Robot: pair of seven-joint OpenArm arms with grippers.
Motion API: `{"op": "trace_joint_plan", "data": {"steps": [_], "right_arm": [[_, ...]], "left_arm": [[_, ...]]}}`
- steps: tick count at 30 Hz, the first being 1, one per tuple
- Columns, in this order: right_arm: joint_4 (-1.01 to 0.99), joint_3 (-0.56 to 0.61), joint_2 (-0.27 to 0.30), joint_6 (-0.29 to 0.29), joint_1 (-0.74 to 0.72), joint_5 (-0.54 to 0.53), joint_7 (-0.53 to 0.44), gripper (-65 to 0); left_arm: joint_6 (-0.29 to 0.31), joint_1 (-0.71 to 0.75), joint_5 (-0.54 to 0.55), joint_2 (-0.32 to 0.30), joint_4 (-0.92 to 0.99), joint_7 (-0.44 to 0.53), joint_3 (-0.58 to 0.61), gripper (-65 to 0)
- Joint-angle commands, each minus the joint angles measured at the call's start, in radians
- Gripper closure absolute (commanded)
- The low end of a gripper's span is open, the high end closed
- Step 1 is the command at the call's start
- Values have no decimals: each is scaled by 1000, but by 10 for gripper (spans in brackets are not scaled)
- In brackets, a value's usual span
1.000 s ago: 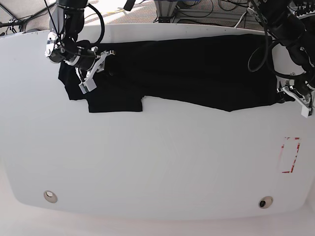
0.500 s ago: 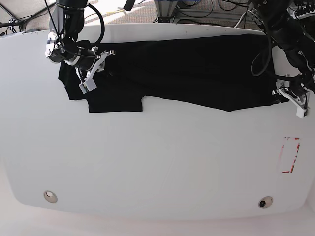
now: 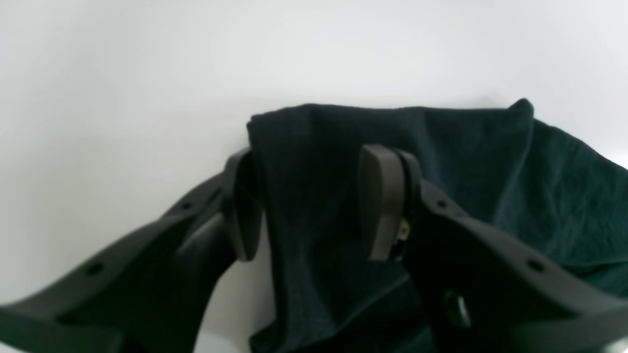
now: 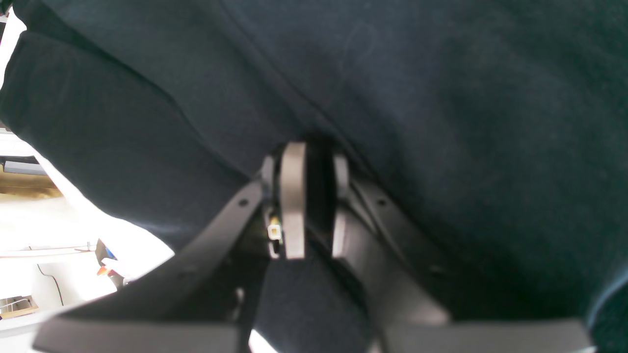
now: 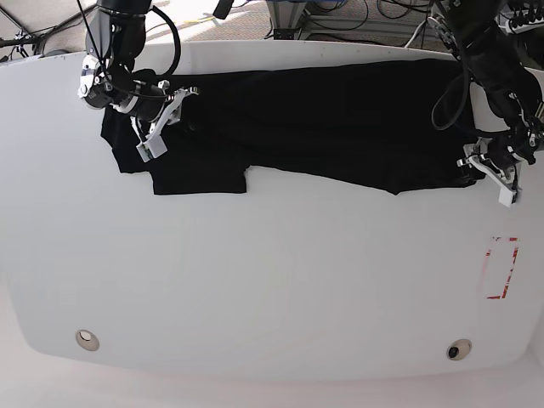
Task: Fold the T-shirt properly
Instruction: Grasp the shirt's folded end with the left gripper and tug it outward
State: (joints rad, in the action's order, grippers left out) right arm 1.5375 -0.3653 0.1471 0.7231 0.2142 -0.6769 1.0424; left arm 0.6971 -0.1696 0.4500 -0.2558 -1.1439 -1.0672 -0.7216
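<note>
my right gripper (image 4: 309,206) is pinched on the black t-shirt (image 5: 323,119) near its sleeve; my left gripper (image 3: 314,201) straddles a fold of its hem, pads apart. the shirt lies along the white table's (image 5: 272,289) far edge, cables beyond.
</note>
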Motion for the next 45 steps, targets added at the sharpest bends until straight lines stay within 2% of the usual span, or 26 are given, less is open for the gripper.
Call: {"op": "trace_joint_plan", "data": {"steps": [1, 7, 10, 13, 14, 21, 31, 38, 45], "right_arm": [[-5, -2, 10, -25, 11, 105, 75, -81], [-5, -2, 10, -25, 12, 105, 75, -81], [-5, -2, 10, -25, 11, 105, 75, -79], [-5, -4, 10, -25, 9, 105, 74, -79], [-5, -4, 10, -25, 8, 107, 74, -79], [-5, -5, 10, -25, 9, 107, 74, -79], [-5, -4, 10, -25, 14, 107, 74, -79], [-5, -4, 10, -25, 14, 107, 74, -79], [-5, -2, 10, -25, 12, 110, 74, -79]], "left_arm": [[1, -9, 0, -13, 3, -3, 1, -288], [1, -8, -1, -13, 3, 9, 3, -281], [1, -8, -1, -13, 2, 28, 3, -189], [1, -6, -1, -13, -3, 66, 35, -31], [1, -5, 0, -13, -5, 80, 50, -22], [1, -2, 5, -15, -54, 117, 87, -18], [1, 80, 5, 23, -440, 118, 90, -22], [1, 166, 2, 22, -606, 118, 158, -22], [1, 256, 0, 20, -713, 114, 158, -26]]}}
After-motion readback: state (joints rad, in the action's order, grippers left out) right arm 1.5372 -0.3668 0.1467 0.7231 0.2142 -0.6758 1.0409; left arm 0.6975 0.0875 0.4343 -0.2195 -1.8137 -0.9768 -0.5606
